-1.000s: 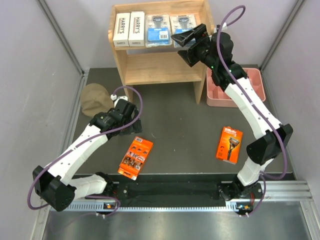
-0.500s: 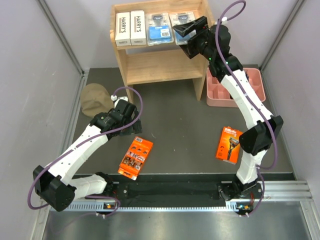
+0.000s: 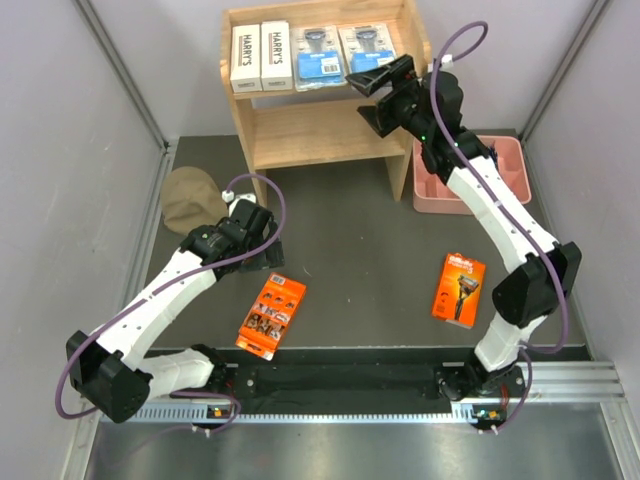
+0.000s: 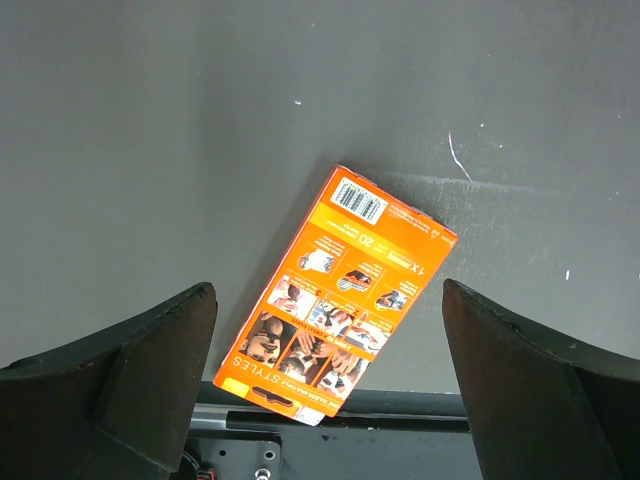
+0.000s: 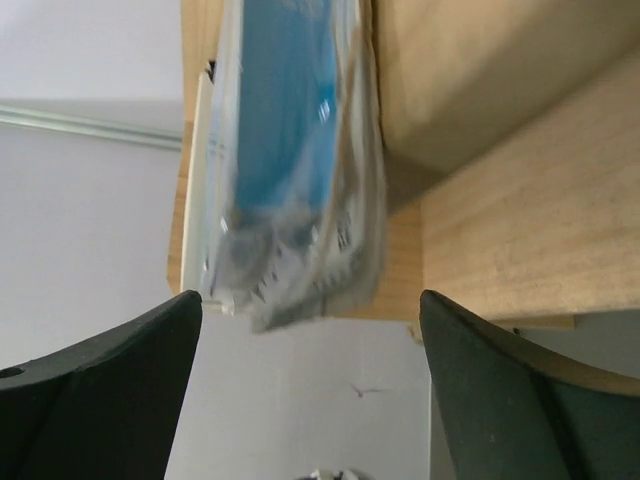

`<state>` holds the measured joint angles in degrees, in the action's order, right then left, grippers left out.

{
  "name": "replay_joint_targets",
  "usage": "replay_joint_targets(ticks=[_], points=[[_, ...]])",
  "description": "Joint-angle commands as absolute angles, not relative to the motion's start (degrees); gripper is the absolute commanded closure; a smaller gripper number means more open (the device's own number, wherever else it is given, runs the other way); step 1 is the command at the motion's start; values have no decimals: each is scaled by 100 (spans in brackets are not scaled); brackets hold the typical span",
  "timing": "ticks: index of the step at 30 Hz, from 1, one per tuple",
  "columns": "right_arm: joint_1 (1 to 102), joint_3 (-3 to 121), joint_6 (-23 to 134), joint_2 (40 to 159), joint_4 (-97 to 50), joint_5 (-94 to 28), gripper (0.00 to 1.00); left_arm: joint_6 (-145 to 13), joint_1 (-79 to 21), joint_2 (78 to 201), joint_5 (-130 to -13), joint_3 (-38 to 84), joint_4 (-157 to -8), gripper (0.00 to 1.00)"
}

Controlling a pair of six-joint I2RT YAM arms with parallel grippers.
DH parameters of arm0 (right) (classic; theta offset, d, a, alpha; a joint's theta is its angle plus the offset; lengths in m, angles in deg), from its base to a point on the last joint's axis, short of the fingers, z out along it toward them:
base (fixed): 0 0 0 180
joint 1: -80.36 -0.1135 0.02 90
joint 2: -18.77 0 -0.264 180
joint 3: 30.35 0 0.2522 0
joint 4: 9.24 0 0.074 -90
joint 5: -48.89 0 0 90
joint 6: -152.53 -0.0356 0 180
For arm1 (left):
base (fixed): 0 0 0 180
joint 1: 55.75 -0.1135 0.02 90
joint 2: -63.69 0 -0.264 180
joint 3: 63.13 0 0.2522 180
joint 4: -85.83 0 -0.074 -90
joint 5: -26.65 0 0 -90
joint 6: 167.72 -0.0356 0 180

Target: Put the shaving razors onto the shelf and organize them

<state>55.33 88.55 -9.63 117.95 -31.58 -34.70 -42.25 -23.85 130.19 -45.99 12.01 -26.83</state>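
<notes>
The light-wood shelf [image 3: 322, 133] stands at the back. On its top tier lie two white HARRY'S boxes [image 3: 259, 56] and two blue-label blister packs [image 3: 318, 58], [image 3: 364, 44]. My right gripper [image 3: 362, 97] is open and empty just in front of the right blister pack, which shows blurred in the right wrist view [image 5: 290, 160] above the gripper [image 5: 310, 300]. One orange pack [image 3: 271, 317] lies on the table near the front. My left gripper [image 3: 262, 256] is open above it; it shows between the jaws in the left wrist view [image 4: 340, 295]. A second orange pack [image 3: 459, 288] lies at the right.
A pink compartmented tray [image 3: 500, 155] sits right of the shelf, under my right arm. A tan cloth cap [image 3: 190, 198] lies at the left, beside my left arm. A black rail [image 3: 340, 380] runs along the near table edge.
My right gripper went up to the top tier, then drew back down and away from the right blister pack, which stays on the shelf. The left arm has not moved.
</notes>
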Motion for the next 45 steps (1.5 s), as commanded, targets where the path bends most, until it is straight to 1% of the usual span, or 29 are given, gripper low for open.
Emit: replay_joint_targets(ticks=[1, 8, 11, 15, 23, 30, 36, 41, 45], points=[[5391, 8432, -787, 11098, -3117, -3153, 10, -4238, -2376, 12995, -4612, 1180, -2873, 2], [5391, 7456, -445, 10070, -3328, -3259, 3, -4291, -2385, 12995, -4612, 1198, -2864, 1], [5382, 7043, -295, 9578, -3557, -3311, 1, -4335, -2376, 12987, -4656, 1180, -2873, 1], [5382, 6419, -102, 8901, -3794, -3425, 1, -4440, -2376, 12987, -4788, 1162, -2864, 1], [5373, 5233, 514, 7505, -5014, -3575, 1, -4792, -2376, 13013, -5157, 969, -3004, 1], [5382, 3695, 550, 6537, -5543, -3479, 1, -4845, -2376, 13057, -5438, 601, -3110, 1], [5093, 2991, 523, 6359, -5474, -3408, 1, -4529, -2385, 13320, -5483, 214, -3145, 1], [4513, 2762, 444, 6807, -5166, -3514, 1, -4300, -2402, 13496, -5614, -76, -3400, 1], [4074, 2613, 242, 7053, -4823, -3584, 1, -4274, -2473, 13558, -5956, -226, -3593, 3]])
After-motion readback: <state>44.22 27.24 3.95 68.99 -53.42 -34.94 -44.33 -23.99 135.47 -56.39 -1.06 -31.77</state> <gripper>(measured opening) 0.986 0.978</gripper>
